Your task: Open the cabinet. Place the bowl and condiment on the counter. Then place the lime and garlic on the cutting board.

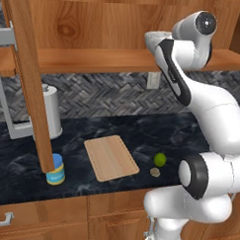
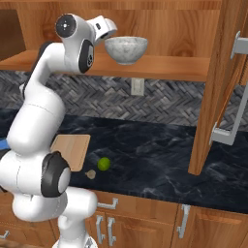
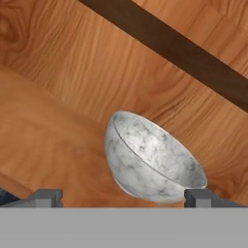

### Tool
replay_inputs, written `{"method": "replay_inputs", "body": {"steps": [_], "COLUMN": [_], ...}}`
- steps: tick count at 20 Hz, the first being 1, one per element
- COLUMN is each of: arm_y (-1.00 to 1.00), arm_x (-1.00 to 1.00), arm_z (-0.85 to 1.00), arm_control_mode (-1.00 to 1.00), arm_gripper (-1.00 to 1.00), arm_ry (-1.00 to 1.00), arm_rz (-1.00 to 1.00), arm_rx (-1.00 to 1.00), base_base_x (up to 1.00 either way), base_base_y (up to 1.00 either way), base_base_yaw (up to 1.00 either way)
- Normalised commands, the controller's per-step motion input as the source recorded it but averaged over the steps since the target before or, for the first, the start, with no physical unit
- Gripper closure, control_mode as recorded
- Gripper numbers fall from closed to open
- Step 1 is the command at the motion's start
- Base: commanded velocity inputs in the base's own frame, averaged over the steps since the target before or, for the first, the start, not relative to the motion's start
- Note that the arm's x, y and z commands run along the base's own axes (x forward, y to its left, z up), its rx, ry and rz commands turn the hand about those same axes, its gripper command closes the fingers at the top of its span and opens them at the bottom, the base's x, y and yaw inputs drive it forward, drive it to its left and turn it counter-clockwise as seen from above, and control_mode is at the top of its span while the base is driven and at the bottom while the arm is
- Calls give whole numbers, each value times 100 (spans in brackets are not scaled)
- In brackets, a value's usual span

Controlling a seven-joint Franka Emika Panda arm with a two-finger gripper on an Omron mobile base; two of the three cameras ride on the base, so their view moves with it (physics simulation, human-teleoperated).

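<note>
The cabinet stands open, its left door (image 1: 26, 78) and right door (image 2: 218, 92) swung out toward me. On the cabinet's lower shelf (image 2: 164, 65) the grey-white speckled bowl (image 2: 126, 49) (image 3: 152, 162) sits upright. My gripper (image 2: 109, 33) (image 3: 121, 198) hovers just left of the bowl, open and holding nothing, fingertips (image 3: 198, 197) short of its rim. The blue-lidded condiment jar (image 1: 55, 169) stands on the dark counter (image 1: 180, 134) under the left door's bottom corner. Right of the cutting board (image 1: 111, 157) (image 2: 72, 150), the lime (image 1: 160, 159) (image 2: 103, 164) and garlic (image 1: 155, 171) (image 2: 90, 173) rest on the counter.
A white paper-towel roll (image 1: 52, 111) stands at the back left behind the open door. A wall outlet (image 2: 138, 87) sits on the herringbone backsplash. Both open doors jut out over the counter, the right one carrying a grey bar handle (image 2: 235, 97). Drawers (image 1: 18, 221) run below the counter.
</note>
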Motion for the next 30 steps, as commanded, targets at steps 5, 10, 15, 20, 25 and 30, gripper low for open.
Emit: {"method": "replay_inputs", "body": {"steps": [5,10,15,20,25,30], "arm_y": [0,0,0,0,0,-1], "arm_x": [26,12,30,31,26,33], "arm_z": [0,0,-3,-6,-9,-8], "arm_control_mode": [-100,-100,-100,-100,-100,-100], "arm_gripper": [-100,-100,-100,-100,-100,-100], "arm_ry": [0,5,1,0,4,3], "arm_rz": [0,-2,0,0,0,-1], "arm_rx": [0,-2,-1,0,0,0], "base_base_x": [0,0,0,0,0,0], "base_base_y": [0,0,0,0,0,0], "base_base_yaw": [0,0,0,0,0,0]}}
